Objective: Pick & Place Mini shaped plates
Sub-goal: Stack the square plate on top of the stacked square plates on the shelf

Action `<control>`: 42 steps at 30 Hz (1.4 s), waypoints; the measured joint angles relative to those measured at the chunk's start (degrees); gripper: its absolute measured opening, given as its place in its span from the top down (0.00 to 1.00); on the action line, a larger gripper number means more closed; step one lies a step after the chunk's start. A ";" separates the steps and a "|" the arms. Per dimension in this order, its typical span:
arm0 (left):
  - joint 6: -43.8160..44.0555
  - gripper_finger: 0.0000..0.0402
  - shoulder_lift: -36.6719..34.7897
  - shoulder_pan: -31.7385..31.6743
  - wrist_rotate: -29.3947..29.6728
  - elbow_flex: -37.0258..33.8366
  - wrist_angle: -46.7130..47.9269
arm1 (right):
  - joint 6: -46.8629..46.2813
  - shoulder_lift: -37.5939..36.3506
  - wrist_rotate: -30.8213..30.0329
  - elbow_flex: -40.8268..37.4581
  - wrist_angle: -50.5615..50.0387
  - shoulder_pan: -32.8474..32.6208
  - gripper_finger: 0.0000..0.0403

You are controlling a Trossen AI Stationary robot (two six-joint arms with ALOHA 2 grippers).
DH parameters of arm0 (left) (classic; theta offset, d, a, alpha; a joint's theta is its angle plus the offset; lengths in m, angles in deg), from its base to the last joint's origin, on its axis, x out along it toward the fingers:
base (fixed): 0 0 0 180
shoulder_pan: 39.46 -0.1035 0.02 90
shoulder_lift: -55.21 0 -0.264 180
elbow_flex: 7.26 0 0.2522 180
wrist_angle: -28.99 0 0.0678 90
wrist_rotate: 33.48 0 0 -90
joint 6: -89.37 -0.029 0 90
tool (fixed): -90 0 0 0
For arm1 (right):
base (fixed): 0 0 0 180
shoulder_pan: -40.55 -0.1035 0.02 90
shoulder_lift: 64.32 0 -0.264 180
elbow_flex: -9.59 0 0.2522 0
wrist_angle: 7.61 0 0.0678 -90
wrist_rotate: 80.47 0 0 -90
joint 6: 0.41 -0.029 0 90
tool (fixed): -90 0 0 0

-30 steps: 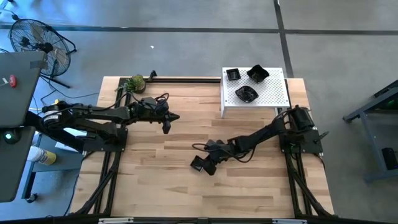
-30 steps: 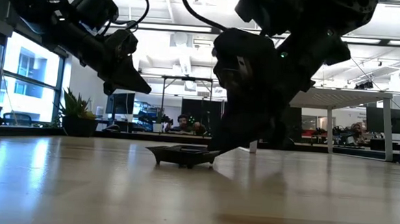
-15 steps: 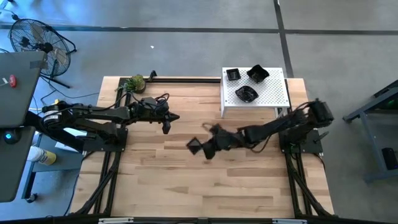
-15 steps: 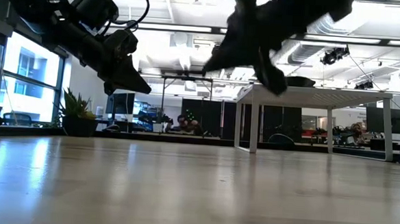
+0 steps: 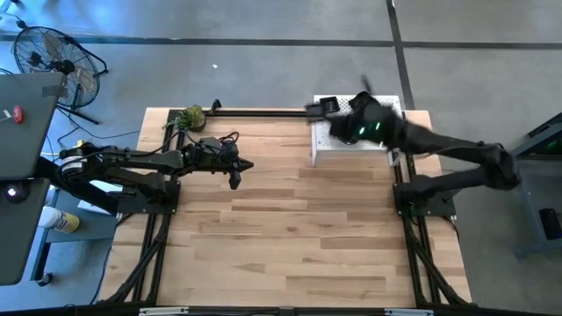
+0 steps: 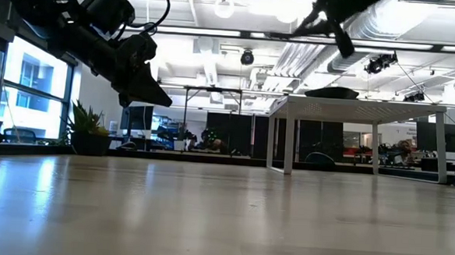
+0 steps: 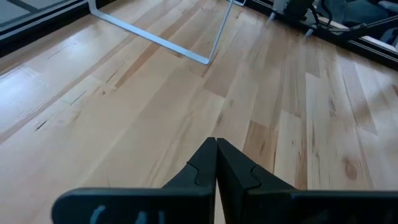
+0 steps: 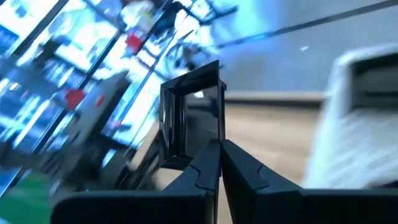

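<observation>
My right gripper (image 8: 219,144) is shut on a small square black plate (image 8: 193,118). In the high view it shows blurred, high over the left part of the white perforated stand (image 5: 386,132) at the table's far right. One more black plate (image 5: 328,104) rests on the stand's far left corner; the arm hides part of the stand's top. In the low view a dark plate (image 6: 332,92) lies on the stand. My left gripper (image 5: 235,172) hangs shut over the table's far left, holding nothing (image 7: 216,144). My right gripper pinches the square plate's rim (image 8: 210,142) between its two fingers, at the edge nearest the fingers. The fingers come roughly level from the table's right. The plate stands on edge beyond the fingertips, lifted clear of table and stand.
A green leafy ball (image 5: 189,116) sits at the table's far left corner, and a black bar (image 5: 263,111) runs along the far edge. Bare wood (image 5: 290,237) covers the middle and near part. A fan (image 5: 48,53) stands on the floor off the table.
My right gripper has lifted the plate off the table's middle. It has swung up and toward the far right, to the white stand, turning as it went. The plate, flat on the wood a second ago, now stands on edge, clear of everything.
</observation>
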 joint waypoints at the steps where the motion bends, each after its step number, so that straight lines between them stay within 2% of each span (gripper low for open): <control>1: 0.00 1.00 0.00 0.00 0.00 0.00 0.02 | 0.82 -0.68 2.32 0.00 -0.64 3.72 0.97; 6: 0.13 1.00 0.00 0.00 0.02 0.00 0.00 | 2.53 0.08 15.00 0.00 -5.41 19.82 0.97; 8: 0.21 1.00 0.00 0.00 0.02 0.00 0.00 | 3.72 1.36 18.50 -0.01 -7.02 23.77 0.97; 11: 0.66 1.00 0.00 0.00 0.04 0.00 0.00 | 4.25 2.84 20.28 -0.02 -7.14 26.63 0.97; 17: 0.85 1.00 0.00 0.00 0.43 0.00 0.00 | 4.53 6.43 21.74 1.36 -8.69 27.89 0.97; 21: 0.85 1.00 -0.02 0.00 1.28 0.00 0.00 | 8.64 10.15 21.36 9.82 -16.90 27.80 0.97; 26: 0.85 1.00 0.00 0.00 1.53 0.00 0.00 | 13.15 14.75 17.06 20.42 -29.57 27.78 0.97; 34: 0.68 1.00 -0.01 0.00 2.64 0.00 0.00 | 12.34 20.76 18.86 21.45 -30.11 27.72 0.97; 42: 0.68 1.00 0.00 0.00 2.75 0.00 0.00 | 11.88 21.18 18.42 21.44 -29.21 28.05 0.97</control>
